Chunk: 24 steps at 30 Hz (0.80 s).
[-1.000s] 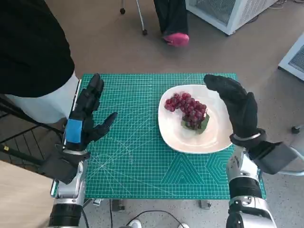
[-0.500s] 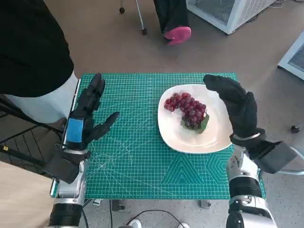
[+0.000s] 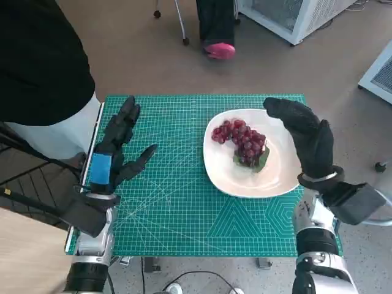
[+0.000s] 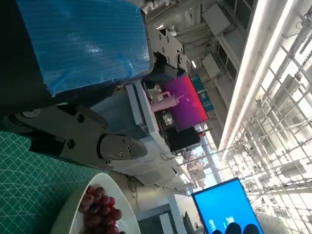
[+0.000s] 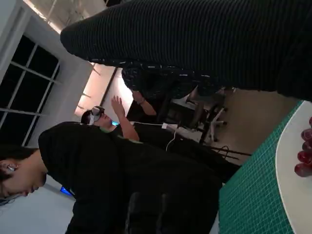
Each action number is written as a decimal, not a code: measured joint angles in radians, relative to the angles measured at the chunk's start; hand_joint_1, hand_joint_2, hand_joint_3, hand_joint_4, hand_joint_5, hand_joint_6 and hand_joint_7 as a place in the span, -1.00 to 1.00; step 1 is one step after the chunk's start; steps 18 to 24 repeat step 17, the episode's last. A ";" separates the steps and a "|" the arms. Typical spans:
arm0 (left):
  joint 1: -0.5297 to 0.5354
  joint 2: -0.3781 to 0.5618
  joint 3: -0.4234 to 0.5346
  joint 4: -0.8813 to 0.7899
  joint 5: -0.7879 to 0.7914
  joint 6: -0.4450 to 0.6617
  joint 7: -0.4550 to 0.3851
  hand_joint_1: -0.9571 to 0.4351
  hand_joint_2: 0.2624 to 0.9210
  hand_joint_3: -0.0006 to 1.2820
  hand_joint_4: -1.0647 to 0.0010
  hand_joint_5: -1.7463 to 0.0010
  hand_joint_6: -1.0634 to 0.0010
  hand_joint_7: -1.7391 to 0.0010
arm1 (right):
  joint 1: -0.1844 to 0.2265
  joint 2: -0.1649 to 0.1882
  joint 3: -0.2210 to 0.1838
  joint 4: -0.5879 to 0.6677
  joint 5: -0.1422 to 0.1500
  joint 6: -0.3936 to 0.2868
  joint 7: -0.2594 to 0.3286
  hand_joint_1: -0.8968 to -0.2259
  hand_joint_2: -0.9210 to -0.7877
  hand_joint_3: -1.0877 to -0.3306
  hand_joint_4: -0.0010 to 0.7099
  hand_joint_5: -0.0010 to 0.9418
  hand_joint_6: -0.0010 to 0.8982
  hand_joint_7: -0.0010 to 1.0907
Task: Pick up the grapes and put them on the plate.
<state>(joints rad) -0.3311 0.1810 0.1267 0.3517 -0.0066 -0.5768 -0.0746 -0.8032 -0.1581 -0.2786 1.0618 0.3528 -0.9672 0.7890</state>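
A bunch of dark red grapes (image 3: pixel 241 141) with a green leaf lies on the white plate (image 3: pixel 245 180), right of the mat's middle. The left wrist view shows the grapes (image 4: pixel 100 212) on the plate (image 4: pixel 73 219) too. A few grapes (image 5: pixel 304 156) and the plate's rim (image 5: pixel 287 180) show in the right wrist view. My left hand (image 3: pixel 113 150) hovers open over the mat's left side, fingers spread, far from the plate. My right hand (image 3: pixel 306 138) stands open just right of the plate, holding nothing.
A green cutting mat (image 3: pixel 177 208) covers the small table. A person in black stands close at the left (image 3: pixel 37 55); another person's legs and a pink shoe (image 3: pixel 219 50) are beyond the table. White cabinets (image 3: pixel 294 18) stand at the back right.
My left hand has drifted slightly toward the right and forward. The right hand and the grapes stay where they were. The person's pink shoe beyond the table has shifted.
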 measured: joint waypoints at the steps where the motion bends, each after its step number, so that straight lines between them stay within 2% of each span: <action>1: 0.001 -0.001 -0.001 -0.001 0.000 0.000 0.000 0.28 1.00 -0.57 0.28 0.98 0.30 0.93 | 0.000 0.000 -0.001 0.000 0.001 0.001 0.003 0.31 -1.00 0.49 -0.25 -0.99 -0.46 -1.00; 24: 0.018 -0.008 -0.005 -0.014 0.000 0.000 0.000 0.26 1.00 -0.58 0.25 0.98 0.26 0.92 | 0.000 -0.002 -0.018 0.001 0.006 0.014 0.031 0.26 -1.00 0.50 -0.24 -0.99 -0.46 -1.00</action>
